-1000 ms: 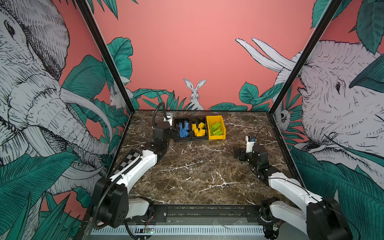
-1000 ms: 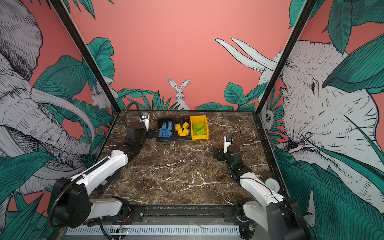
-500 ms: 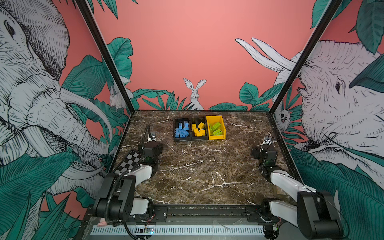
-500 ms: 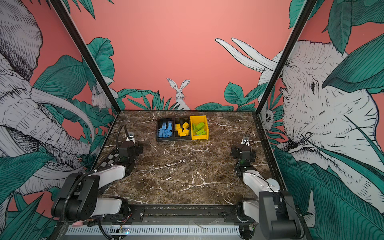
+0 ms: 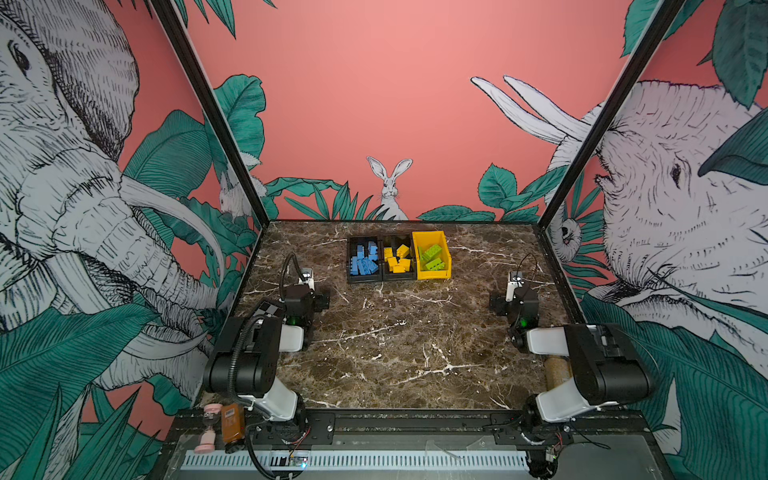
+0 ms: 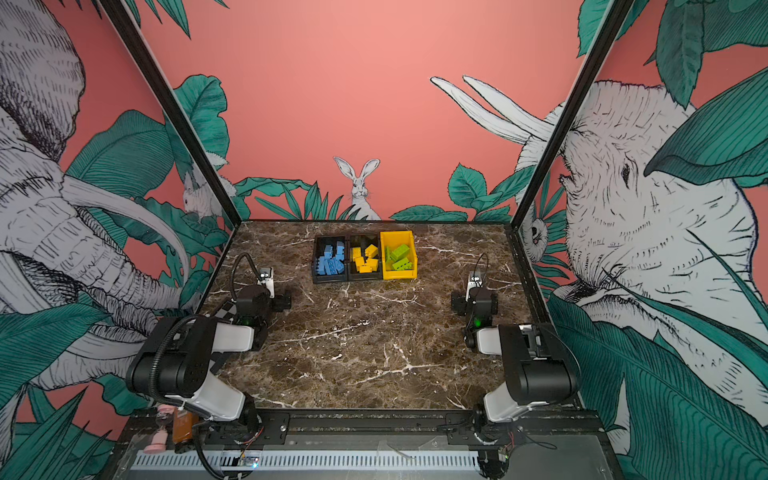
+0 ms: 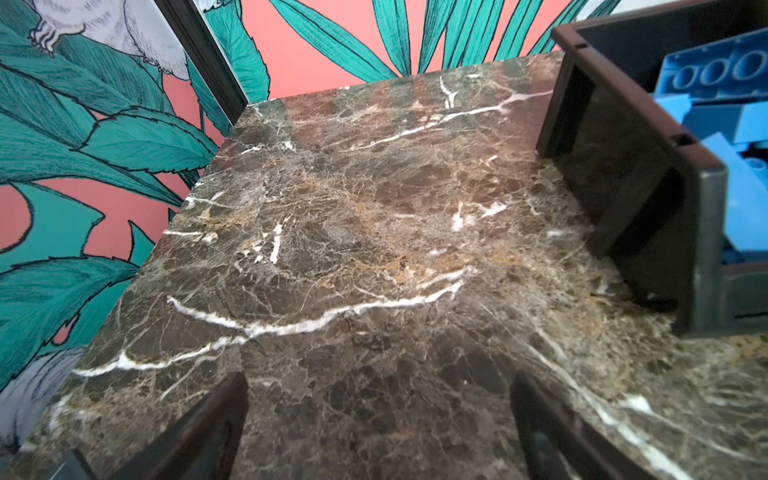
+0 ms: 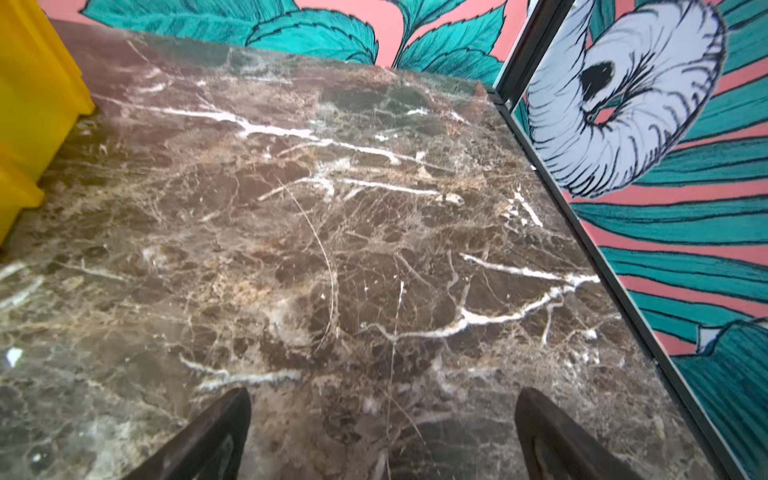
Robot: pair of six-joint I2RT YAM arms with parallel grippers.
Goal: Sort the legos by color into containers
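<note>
Well, in both top views you find the sorting apparently finished: blue legos [image 5: 364, 262] lie in the left black bin [image 5: 363, 277], yellow legos [image 5: 397, 261] in the middle black bin [image 5: 398, 276], green legos [image 5: 432, 257] in the yellow bin [image 5: 434, 274], and no loose brick shows on the marble table [image 5: 395, 340]. In the left wrist view your left gripper [image 7: 380, 386] hangs spread wide and empty beside the left black bin. In the right wrist view your right gripper [image 8: 384, 392] is likewise apart, holding nothing, near the yellow bin

Folded low, left arm [image 5: 291, 337] and right arm [image 5: 544, 340]; left tool [image 7: 378, 415] and right tool [image 8: 382, 419] spread wide, empty.
</note>
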